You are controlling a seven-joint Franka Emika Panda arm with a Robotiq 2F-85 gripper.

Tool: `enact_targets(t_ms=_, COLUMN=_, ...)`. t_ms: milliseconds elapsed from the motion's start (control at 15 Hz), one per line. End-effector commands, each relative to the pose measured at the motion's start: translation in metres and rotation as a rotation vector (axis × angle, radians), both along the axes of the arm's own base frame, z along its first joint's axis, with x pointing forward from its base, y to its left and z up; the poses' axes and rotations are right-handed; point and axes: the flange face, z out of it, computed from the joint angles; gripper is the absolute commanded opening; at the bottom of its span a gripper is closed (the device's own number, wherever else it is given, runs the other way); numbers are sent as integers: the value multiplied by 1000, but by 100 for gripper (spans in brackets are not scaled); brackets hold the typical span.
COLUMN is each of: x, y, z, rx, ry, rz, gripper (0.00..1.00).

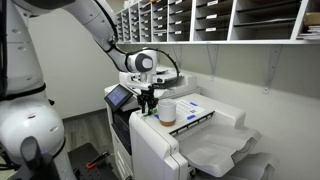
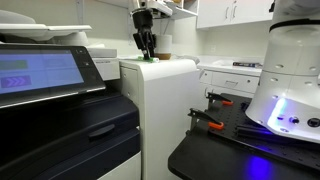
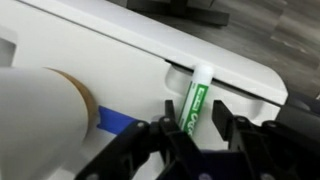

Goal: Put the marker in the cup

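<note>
The slim green marker (image 3: pixel 196 100), a smooth plastic cylinder with a white end, lies flat in a shallow groove on the top of a glossy white plastic copier (image 3: pixel 120 60). In the wrist view its long axis runs almost straight up the picture, leaning slightly to the right. The white end points away from the camera towards the machine's rounded edge, and the green barrel, printed with white lettering, runs back under the tool.

The black Robotiq gripper (image 3: pixel 196 135) is low over the marker. Its 2 blocky, matt fingers (image 3: pixel 168 140) stand on either side of the green barrel. The jaws are about half open and closing, with the marker between them. Whether the pads already press on it cannot be told.

The small white cylindrical cup (image 3: pixel 45 115) stands upright just beside the marker, to the left in the wrist view. Its wall is plain and matt, with a tan, cardboard-like band round the lower part. A flat blue strip (image 3: pixel 122 121) lies on the copier top between the cup and the fingers.

In an exterior view the gripper (image 1: pixel 148 100) points straight down beside the cup (image 1: pixel 167 112), near the copier's tilted touch panel (image 1: pixel 119 97). In an exterior view a speck of green marker (image 2: pixel 151 59) shows at the tips of the gripper (image 2: pixel 146 48).
</note>
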Motion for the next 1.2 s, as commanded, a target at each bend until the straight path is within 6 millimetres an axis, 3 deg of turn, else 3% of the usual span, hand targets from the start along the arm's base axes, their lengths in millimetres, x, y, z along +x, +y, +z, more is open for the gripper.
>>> enact_targets(t_ms=0, x=14, y=-1, z=-5, rx=-15, ry=-24, rz=-4, gripper=16)
enact_targets(t_ms=133, x=16, y=-1, z=-2, rx=-11, ry=-38, rz=-10, gripper=1)
enact_targets(t_ms=200, x=16, y=0, z=0, rx=-10, ry=-53, rz=-10, gripper=0)
enact_targets(t_ms=267, x=14, y=0, z=4, rx=-14, ry=-75, rz=-10, gripper=5)
enact_targets(t_ms=667, x=-3, y=10, z=44, rx=-174, ry=-365, rz=-27, gripper=5)
enact_targets(t_ms=1133, x=-20, y=43, z=68, rx=-504, ry=-432, rz=-214, gripper=5)
